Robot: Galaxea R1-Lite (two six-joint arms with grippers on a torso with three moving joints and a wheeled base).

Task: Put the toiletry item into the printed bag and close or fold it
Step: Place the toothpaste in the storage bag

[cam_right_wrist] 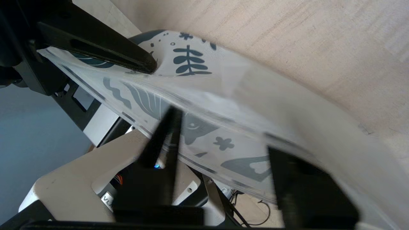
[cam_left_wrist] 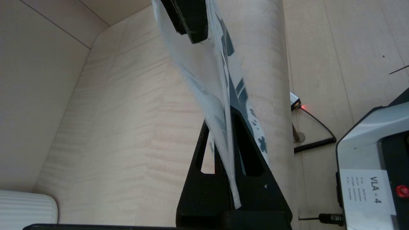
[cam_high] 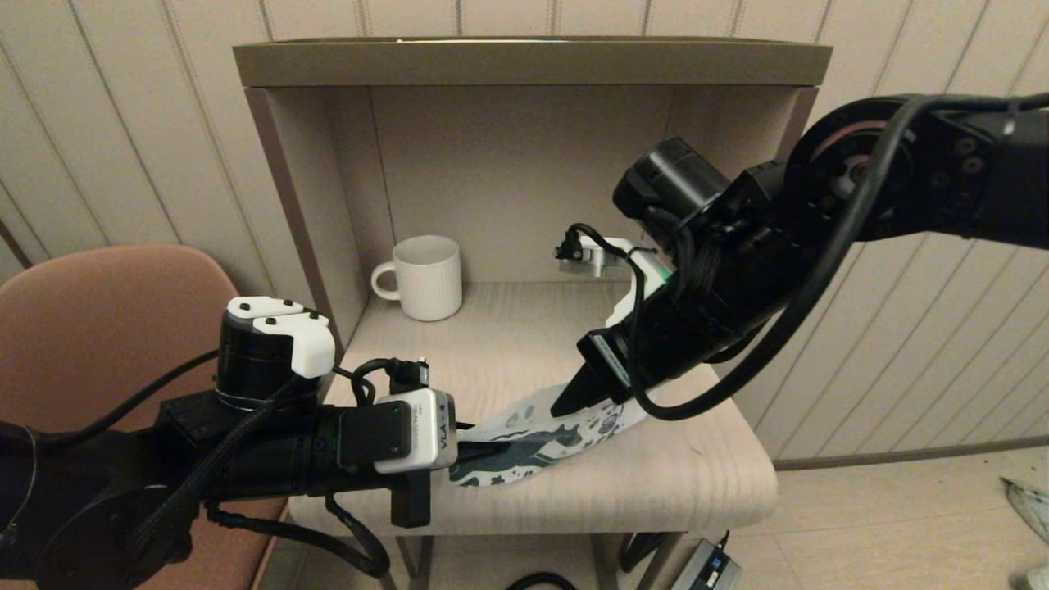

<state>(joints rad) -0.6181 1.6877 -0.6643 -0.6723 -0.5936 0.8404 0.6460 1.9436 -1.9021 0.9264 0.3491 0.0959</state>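
Printed bag (cam_high: 537, 438): long white pouch with dark teal print, stretched above the near part of the shelf (cam_high: 697, 475), held at both ends. Left gripper (cam_high: 483, 451): at the bag's near-left end, fingers (cam_left_wrist: 246, 150) closed flat on the edge. Right gripper (cam_high: 574, 401): at the bag's right end, fingers (cam_right_wrist: 159, 140) on either side of the film, clamped on it. Toiletry item: cannot be made out. White ribbed mug (cam_high: 422, 277): upright, far left of the shelf, well apart from the bag.
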